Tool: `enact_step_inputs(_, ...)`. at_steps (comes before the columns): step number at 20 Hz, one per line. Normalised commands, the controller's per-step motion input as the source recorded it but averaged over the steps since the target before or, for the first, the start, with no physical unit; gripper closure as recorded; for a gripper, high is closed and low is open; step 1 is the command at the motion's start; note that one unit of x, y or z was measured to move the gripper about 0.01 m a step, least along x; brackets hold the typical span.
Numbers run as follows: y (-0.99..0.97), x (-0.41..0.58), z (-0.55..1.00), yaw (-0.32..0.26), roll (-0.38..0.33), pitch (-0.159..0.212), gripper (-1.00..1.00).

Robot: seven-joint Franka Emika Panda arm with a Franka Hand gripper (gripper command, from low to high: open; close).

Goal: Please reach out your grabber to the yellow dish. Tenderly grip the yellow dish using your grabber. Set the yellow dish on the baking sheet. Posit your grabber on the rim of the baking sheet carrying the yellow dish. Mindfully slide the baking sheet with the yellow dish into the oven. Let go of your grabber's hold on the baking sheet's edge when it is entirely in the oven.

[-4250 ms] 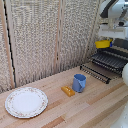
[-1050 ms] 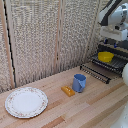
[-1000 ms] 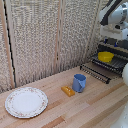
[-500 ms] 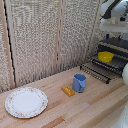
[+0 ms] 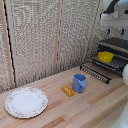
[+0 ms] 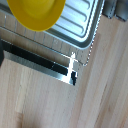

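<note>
As counted: one yellow dish (image 5: pixel 105 56), one white plate (image 5: pixel 111 64), one mug (image 5: pixel 79 83).

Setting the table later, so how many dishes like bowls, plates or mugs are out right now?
3: a yellow bowl on the rack by the oven, a blue mug mid-table, a white plate at the exterior view's left.

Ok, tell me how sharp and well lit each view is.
Exterior view: even, soft light, slightly blurry overall; the arm at the upper edge is washed out. Wrist view: soft focus, glare on the silver tray, the yellow dish cut off by the frame; fingers not in view.
</note>
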Motion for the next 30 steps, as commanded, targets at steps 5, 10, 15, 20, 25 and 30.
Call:
enact_step_inputs(5,-0.09,-0.068,-0.01,0.229,-0.293,0.022,-1.00)
enact_step_inputs(10,-0.03,-0.044,0.00,0.210,-0.306,0.054,-1.00)
enact_step_inputs(15,0.56,0.075,0.04,0.055,-0.256,0.158,-1.00)
enact_step_inputs(20,0.65,0.039,0.00,0.026,-0.252,0.169,-1.00)
enact_step_inputs(25,0.48,-0.005,-0.05,0.052,-0.314,0.187,-1.00)
enact_step_inputs(30,0.23,-0.053,-0.18,0.126,-0.322,0.201,-1.00)
